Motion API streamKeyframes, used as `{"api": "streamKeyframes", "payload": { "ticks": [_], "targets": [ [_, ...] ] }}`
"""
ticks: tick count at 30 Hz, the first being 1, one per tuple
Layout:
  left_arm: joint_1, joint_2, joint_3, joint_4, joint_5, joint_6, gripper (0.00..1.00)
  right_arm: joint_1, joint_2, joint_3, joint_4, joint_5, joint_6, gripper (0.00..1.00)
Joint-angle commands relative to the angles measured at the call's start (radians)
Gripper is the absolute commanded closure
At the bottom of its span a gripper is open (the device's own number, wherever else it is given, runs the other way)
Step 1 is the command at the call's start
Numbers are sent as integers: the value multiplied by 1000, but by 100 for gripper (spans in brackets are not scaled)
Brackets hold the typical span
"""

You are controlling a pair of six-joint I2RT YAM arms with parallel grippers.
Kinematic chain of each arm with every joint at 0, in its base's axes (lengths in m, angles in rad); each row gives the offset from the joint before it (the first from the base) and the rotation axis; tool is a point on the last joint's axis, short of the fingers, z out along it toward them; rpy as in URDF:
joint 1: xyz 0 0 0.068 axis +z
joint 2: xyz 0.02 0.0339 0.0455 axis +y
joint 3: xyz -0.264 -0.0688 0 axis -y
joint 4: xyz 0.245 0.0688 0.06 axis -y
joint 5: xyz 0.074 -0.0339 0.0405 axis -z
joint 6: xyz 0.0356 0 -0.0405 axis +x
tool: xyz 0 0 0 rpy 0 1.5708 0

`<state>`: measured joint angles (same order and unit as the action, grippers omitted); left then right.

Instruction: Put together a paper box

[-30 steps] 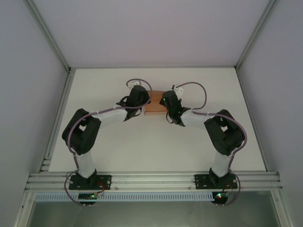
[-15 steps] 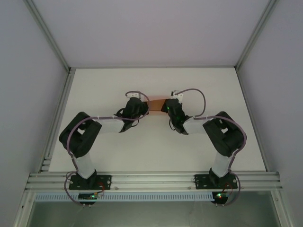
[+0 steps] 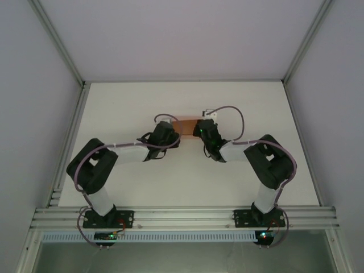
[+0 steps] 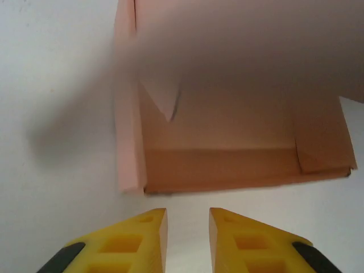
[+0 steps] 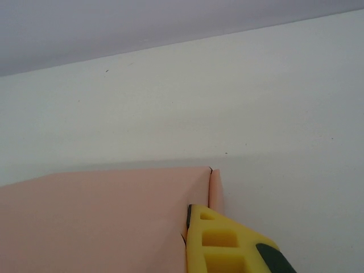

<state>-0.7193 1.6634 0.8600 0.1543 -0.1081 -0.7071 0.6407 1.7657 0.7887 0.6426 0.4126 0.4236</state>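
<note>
The half-folded paper box (image 4: 227,165) lies mid-desk (image 3: 170,176) between the arms, the right claw (image 5: 193,219) clenched, apparently on its side wall to steady it, while the left claw (image 4: 187,233) waits released just beside its near wall.

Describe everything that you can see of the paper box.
The paper box is thin, matte salmon-pink card, partly folded: a low open tray with floor and upright walls, one side wall doubled, a small pointed tab inside. A broad flap rises over it, blurred near the left wrist camera. It seems to rest on the white table. The right tool, shut, seems to pinch the flap's corner edge; the left tool, slightly open, hangs before the front wall, not touching.
</note>
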Motion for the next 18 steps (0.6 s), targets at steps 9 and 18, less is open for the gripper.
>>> {"api": "streamKeyframes", "payload": {
  "ticks": [9,18],
  "targets": [
    [1,-303,115,-450,-66,66,7,20,26,-32,-214,-68,-45,96],
    [226,-201,322,-452,161,109,0,20,46,-38,-198,-69,-63,96]
  ]
}}
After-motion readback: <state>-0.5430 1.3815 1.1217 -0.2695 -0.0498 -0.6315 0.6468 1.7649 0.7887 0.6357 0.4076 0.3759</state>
